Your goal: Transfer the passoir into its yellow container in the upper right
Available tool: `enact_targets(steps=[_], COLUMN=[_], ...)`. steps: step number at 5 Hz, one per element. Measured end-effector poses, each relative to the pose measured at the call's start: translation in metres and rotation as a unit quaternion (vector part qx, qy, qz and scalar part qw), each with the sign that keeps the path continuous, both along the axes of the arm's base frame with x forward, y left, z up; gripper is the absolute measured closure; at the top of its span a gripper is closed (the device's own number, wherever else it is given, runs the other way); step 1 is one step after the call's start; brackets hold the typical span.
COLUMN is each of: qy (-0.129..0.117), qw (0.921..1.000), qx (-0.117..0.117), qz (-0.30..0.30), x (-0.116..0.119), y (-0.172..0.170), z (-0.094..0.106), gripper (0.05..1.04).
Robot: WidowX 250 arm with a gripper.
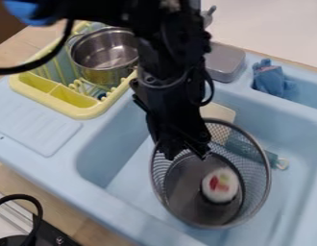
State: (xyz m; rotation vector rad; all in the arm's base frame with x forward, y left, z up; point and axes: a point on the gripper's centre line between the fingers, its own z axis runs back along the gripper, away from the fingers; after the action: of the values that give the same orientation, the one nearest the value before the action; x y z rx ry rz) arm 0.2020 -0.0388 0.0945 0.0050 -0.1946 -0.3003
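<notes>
The strainer [187, 192] is set in the sink [116, 158], its open side towards the camera, with a toy sushi [220, 185] resting inside. The jaws of the gripper [185, 154] appear parted, both tips over the strainer's inner side, presumably so that its wall can be gripped; no firm hold can be made out. The yellow rack [89, 113] is seen at the upper left (not the upper right, as the task has it), and a pot [106, 55] is held upright by it, so room for the strainer may be tight. No label can be read.
</notes>
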Motion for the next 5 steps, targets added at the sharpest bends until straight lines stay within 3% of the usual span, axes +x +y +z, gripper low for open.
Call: enact_targets(steps=[2, 3, 5], qy=[0.005, 0.003, 0.025], qw=[0.9992, 0.9987, 0.9930], qx=[-0.033, -0.052, -0.088], qz=[-0.021, 0.003, 0.074], x=[-0.014, -0.019, -0.031], y=[0.011, 0.027, 0.076], z=[0.044, 0.065, 0.103], gripper=[1.028, 1.028, 1.028])
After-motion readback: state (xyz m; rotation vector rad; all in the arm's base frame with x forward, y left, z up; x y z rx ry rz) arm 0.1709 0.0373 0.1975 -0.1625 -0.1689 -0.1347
